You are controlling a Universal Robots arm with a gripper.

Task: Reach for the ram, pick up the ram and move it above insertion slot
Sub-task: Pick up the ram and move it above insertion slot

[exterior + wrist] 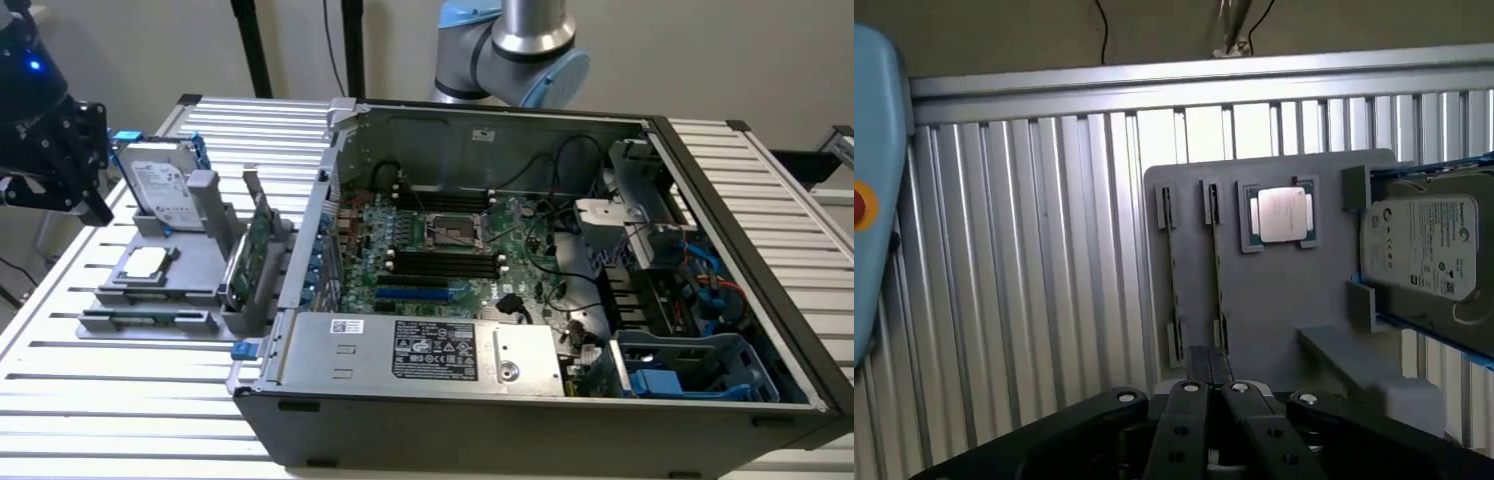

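Note:
Two ram sticks (pixel 1174 270) stand on edge in narrow slots of a grey holder plate (pixel 1324 300), side by side, thin and green. In the exterior view the ram (pixel 147 316) lies along the holder's front edge, at that view's left. My gripper (pixel 1214 368) hovers above the holder, just off the sticks' near ends, its black fingers (pixel 1189 410) pressed together with nothing between them. It hangs as a dark shape (pixel 60 165) over the holder's far left corner. The black memory slots (pixel 441 262) sit on the motherboard inside the open computer case.
The holder also carries a processor chip (pixel 1279 215), a hard drive (pixel 1424 245) in a blue frame and a tall green expansion card (pixel 247 260). The open case (pixel 534 390) fills the exterior view's middle and right. Everything rests on a ribbed aluminium table (pixel 1034 280).

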